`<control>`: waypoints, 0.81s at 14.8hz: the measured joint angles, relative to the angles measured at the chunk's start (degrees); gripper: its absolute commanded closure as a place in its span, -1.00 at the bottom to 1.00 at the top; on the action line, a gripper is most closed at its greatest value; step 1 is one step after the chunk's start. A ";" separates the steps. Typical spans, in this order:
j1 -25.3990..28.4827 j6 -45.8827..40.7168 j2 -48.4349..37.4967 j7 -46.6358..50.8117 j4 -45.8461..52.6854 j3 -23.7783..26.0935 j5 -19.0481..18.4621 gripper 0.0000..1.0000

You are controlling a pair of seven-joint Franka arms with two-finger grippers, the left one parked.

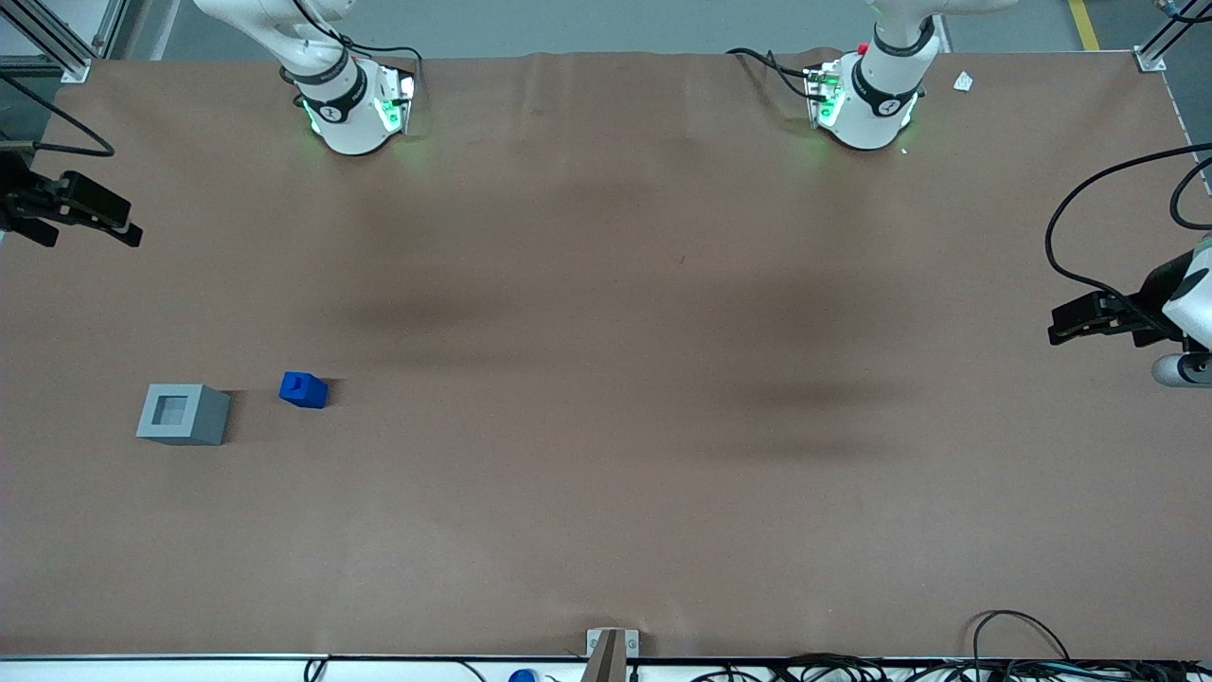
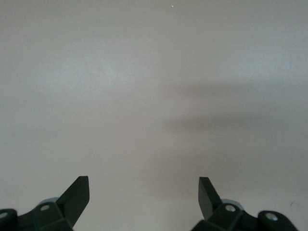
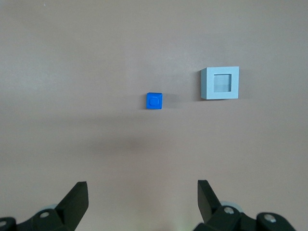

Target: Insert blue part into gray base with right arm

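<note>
No text can be read; arm markings perhaps too small.

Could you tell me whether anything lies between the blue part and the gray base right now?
Nothing: only bare brown table separates the blue part from the gray base, as both front and right wrist views show. The open gripper hangs well above them.

blue part (image 1: 303, 389), gray base (image 1: 183, 414), black end effector (image 3: 142, 199)

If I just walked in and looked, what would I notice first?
Probably the bright blue part on the brown table, toward the working arm's end. Right beside it, apart and not touching, sits the gray base with a square hole in its top. The right arm's claw hangs open high above both, holding nothing.
</note>
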 measured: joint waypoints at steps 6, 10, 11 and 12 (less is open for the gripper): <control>-1.89 0.34 4.41 0.01 -1.31 -0.20 -0.15 -1.00; -1.90 3.14 4.64 0.01 -2.96 -0.05 -0.15 -1.00; -1.86 4.29 4.70 0.01 -4.00 0.04 -0.15 -1.00; -1.81 5.37 4.79 0.01 -5.26 0.12 -0.15 -1.00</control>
